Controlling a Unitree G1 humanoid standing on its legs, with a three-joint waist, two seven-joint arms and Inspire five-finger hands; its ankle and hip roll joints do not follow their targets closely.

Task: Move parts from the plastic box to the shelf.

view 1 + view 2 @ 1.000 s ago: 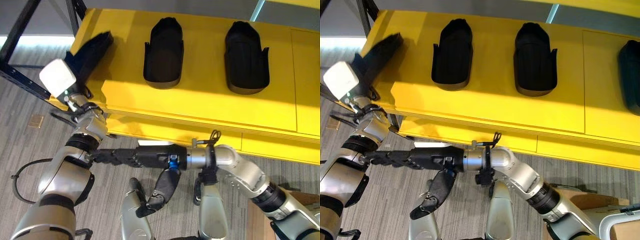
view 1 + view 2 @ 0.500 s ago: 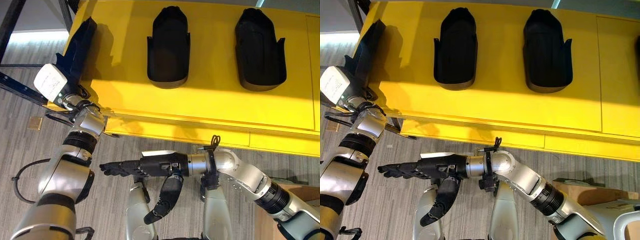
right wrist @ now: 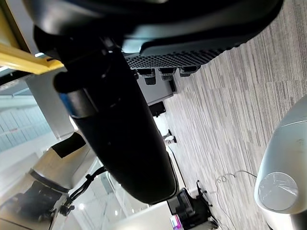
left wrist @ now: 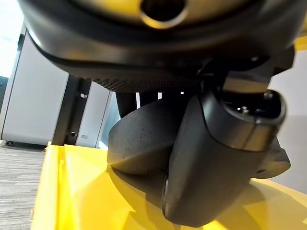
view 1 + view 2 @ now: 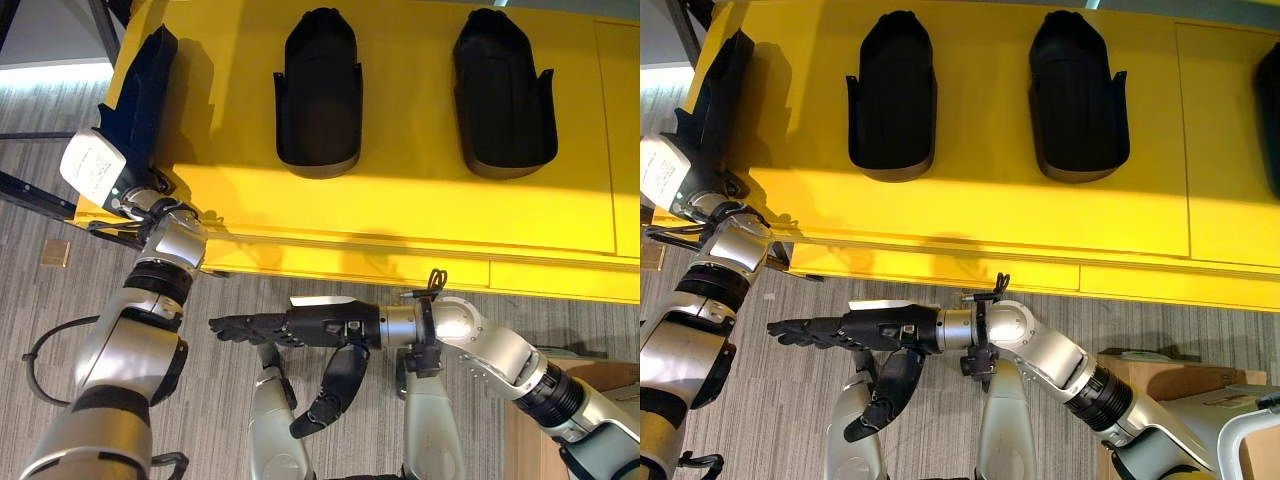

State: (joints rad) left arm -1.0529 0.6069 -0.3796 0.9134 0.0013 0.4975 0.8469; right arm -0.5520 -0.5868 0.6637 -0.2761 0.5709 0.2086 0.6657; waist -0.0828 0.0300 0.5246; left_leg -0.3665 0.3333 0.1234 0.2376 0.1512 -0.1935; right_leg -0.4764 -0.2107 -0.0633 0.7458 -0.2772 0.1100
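Black part (image 5: 140,95) sits gripped in left hand (image 4: 211,158) fingers (right hand (image 5: 300,328) fingers straight, empty).

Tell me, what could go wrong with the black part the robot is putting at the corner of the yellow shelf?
1. The black part sits right along the left edge of the yellow shelf. It might slide off once the left hand leaves it.
2. The right hand is stretched open below the shelf's front edge. If it lifts, it could bump the shelf.

Shelf (image 5: 420,215) front bare; two parts (image 5: 318,95) behind
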